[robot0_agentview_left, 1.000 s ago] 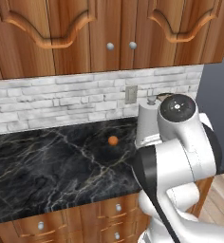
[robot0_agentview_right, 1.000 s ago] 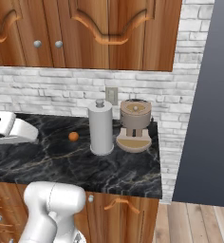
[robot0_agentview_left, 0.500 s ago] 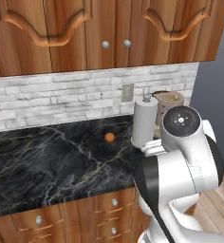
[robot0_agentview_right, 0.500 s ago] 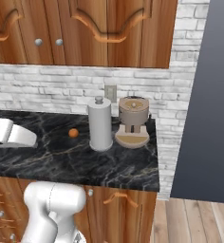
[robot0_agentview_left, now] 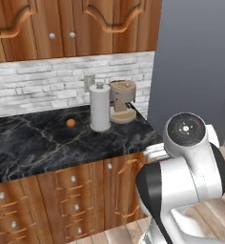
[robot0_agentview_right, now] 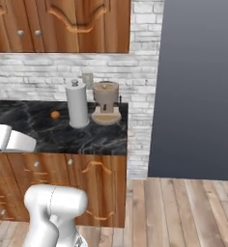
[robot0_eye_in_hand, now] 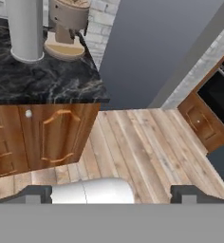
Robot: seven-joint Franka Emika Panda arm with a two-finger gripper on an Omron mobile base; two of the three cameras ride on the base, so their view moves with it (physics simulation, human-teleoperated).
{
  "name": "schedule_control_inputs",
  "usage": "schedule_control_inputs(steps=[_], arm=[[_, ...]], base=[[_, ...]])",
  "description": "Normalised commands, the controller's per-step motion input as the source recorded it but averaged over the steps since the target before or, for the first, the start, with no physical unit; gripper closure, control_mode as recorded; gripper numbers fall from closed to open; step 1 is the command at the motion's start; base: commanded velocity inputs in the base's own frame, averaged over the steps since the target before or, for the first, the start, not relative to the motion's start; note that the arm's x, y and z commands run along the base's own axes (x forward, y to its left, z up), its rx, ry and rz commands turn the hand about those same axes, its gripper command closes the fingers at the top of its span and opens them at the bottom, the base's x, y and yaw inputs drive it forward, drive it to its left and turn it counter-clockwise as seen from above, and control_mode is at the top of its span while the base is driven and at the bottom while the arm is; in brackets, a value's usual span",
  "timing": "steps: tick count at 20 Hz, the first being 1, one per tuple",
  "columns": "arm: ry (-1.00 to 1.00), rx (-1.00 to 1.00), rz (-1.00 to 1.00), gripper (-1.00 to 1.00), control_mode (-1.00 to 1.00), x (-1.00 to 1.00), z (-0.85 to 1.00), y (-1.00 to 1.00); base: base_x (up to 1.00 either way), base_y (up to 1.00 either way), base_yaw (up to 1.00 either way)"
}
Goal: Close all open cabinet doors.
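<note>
Left base view: the cabinet doors point(robot0_agentview_left: 109, 26) run along the top of the frame, flush and shut, above the black marble table point(robot0_agentview_left: 47, 138). A paper towel roll point(robot0_agentview_left: 99, 107) stands mid-frame beside a coffee machine point(robot0_agentview_left: 122, 101).

Right base view: the doors fill the upper left.

Hand view: the tool point(robot0_eye_in_hand: 111, 194) at the bottom gapes wide, holding nothing, over wooden floor point(robot0_eye_in_hand: 142, 152).
</note>
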Motion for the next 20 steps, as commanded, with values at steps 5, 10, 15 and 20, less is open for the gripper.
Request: schedule_control_inputs(steps=[5,10,15,20], arm=[[0.0,0.0,0.0,-1.0,1.0,0.0,0.0,0.0],[0.0,0.0,0.0,-1.0,1.0,0.0,0.0,0.0],[0.0,0.0,0.0,-1.0,1.0,0.0,0.0,0.0],[0.0,0.0,0.0,-1.0,1.0,0.0,0.0,0.0]], base=[[-0.65,-0.73,-0.19],[-0.49,-0.81,-0.19],[-0.1,-0.77,-0.27],[0.0,-0.67,-0.33]])
